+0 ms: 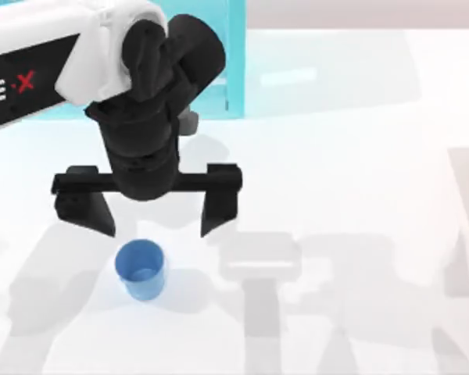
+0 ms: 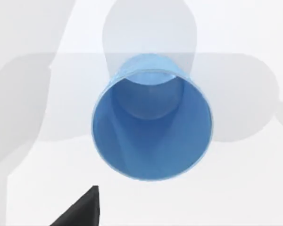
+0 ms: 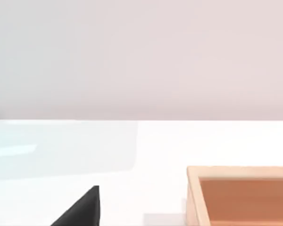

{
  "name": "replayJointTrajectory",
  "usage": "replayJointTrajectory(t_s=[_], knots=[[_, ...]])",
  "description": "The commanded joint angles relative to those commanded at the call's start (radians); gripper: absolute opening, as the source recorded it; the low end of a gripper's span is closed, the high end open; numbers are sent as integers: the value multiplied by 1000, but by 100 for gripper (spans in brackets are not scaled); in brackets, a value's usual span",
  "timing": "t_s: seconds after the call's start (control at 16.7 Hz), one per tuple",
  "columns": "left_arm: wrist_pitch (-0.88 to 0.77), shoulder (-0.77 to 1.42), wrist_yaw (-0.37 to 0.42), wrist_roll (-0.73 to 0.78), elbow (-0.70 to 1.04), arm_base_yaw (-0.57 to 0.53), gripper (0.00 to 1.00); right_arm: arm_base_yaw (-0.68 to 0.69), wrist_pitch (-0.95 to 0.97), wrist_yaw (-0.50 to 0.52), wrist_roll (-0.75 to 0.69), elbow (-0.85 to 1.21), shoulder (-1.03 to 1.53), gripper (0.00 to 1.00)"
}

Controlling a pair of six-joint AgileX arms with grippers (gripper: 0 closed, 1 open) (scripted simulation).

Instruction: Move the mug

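Observation:
The mug (image 1: pixel 141 269) is a small plain blue cup standing upright on the white table, left of centre and towards the front in the top view. My left gripper (image 1: pixel 151 221) hangs open just behind it, with its black fingers (image 1: pixel 219 207) spread far wider than the mug and nothing between them. The left wrist view looks down into the mug (image 2: pixel 151 127), with one dark fingertip (image 2: pixel 82 212) at the picture's edge, apart from the mug. A dark part of my right gripper (image 3: pixel 82 209) shows in the right wrist view, away from the mug.
A large turquoise shelf unit (image 1: pixel 234 62) stands at the back of the table, behind the left arm. The right wrist view shows a wooden box (image 3: pixel 240 195) close to my right gripper. White tabletop stretches to the mug's right.

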Motion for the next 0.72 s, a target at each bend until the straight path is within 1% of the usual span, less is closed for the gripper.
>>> replayJointTrajectory(t_s=[0.48,0.6,0.72], knots=[[300,84,0,1,-212,0,100,0,0,0,0,0,0,100],[340,96,0,1,-241,0,100,0,0,0,0,0,0,100],[344,98,0,1,-245,0,100,0,0,0,0,0,0,100]])
